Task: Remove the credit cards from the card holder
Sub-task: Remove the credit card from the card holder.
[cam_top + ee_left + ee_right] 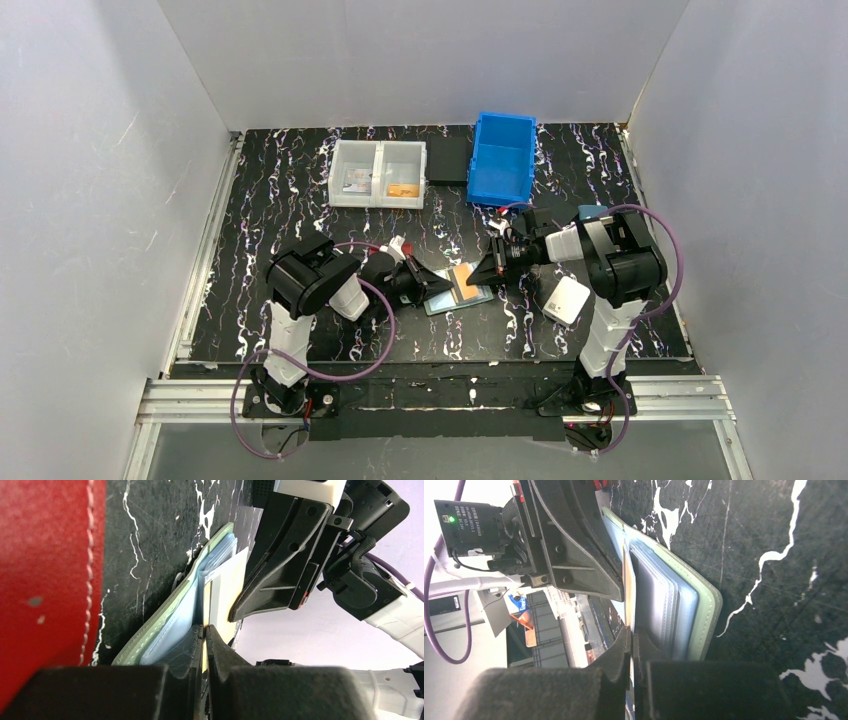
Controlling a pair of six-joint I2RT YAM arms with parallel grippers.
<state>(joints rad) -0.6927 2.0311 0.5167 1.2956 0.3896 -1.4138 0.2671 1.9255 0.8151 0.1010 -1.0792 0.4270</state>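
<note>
The card holder (447,302) lies open and flat on the bench (280,210), a little in front of its centre, between the two arms. An orange card (466,281) rests on its right half. The left claw (205,635) is pinched together at the holder's clear inner pockets, with a thin orange edge in the slit between its fingers. The right claw (630,640) faces it from the other side, clamped on the edge of the orange card. A red wallet (45,580) lies just beside the left claw. A white wallet (567,300) sits near the right arm. A blue bin (503,160) and a divided tray (378,145) stand along the back edge.
</note>
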